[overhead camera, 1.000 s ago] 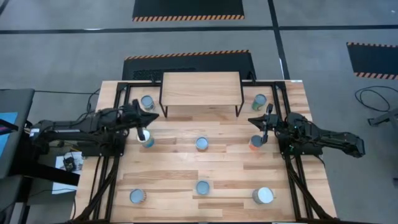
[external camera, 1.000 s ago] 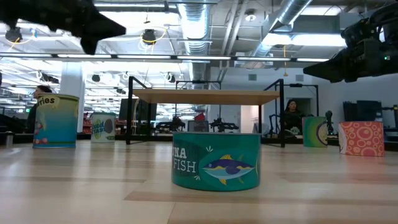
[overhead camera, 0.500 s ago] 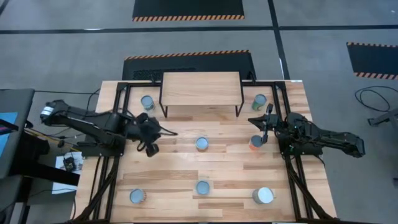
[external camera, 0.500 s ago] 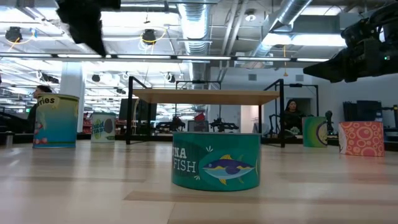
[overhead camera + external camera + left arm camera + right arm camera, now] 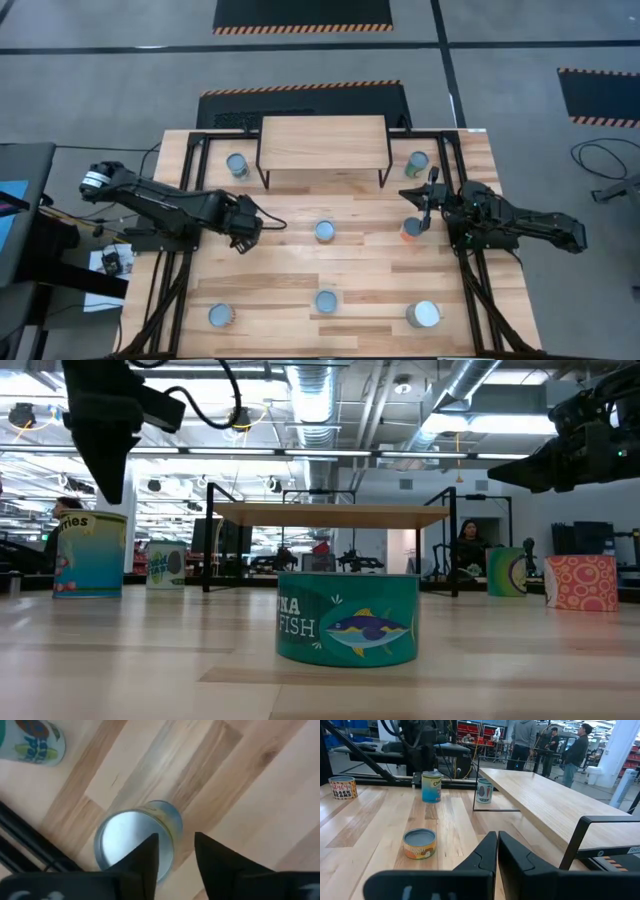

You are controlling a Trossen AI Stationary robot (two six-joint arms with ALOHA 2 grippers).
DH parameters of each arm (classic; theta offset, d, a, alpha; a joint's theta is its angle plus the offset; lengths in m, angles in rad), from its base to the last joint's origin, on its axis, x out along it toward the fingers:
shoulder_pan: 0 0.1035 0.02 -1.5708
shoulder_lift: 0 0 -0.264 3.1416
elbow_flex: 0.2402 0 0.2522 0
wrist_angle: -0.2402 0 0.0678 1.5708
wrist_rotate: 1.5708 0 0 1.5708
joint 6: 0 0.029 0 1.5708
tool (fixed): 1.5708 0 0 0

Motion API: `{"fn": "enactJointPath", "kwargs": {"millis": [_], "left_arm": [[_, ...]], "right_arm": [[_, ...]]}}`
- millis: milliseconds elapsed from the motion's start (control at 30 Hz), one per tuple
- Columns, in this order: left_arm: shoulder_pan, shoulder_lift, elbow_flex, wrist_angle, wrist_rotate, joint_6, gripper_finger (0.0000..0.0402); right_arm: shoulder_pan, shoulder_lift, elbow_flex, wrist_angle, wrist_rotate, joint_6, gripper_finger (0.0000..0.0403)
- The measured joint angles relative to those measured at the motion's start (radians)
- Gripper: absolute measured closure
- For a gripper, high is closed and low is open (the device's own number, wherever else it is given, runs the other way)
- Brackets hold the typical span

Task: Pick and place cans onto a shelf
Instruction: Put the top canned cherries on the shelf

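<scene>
Cans: seven show from above, all upright with round tops facing up; one left of the shelf, one right of it, two mid-table, three along the near edge.
Shelf: far edge of the table, top bare.
Left gripper: fingers parted, directly above an upright can.
Right gripper: fingers closed together, beside an orange can.

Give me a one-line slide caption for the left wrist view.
Left hand poised open over an upright silver-topped can on the plank tabletop, one finger overlapping its lid; a second can stands nearby.
</scene>
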State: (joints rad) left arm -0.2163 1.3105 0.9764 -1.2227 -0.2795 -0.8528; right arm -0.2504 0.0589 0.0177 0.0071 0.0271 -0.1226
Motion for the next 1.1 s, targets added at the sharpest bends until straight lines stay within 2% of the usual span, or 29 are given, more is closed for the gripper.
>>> {"fn": "enactJointPath", "kwargs": {"millis": [133,833,1100], "left_arm": [[0.016,0.02,0.0,-0.002,-0.006,0.008,0.0265],[0.026,0.018,-0.001,-0.035,-0.006,-0.025,0.0264],[0.026,0.013,-0.092,0.018,-0.008,-0.041,0.0264]], "right_arm": [[0.0,0.0,0.0,0.0,0.0,0.0,0.0365],[0.0,0.0,0.0,0.0,0.0,0.0,0.0365],[0.0,0.0,0.0,0.0,0.0,0.0,0.0365]]}}
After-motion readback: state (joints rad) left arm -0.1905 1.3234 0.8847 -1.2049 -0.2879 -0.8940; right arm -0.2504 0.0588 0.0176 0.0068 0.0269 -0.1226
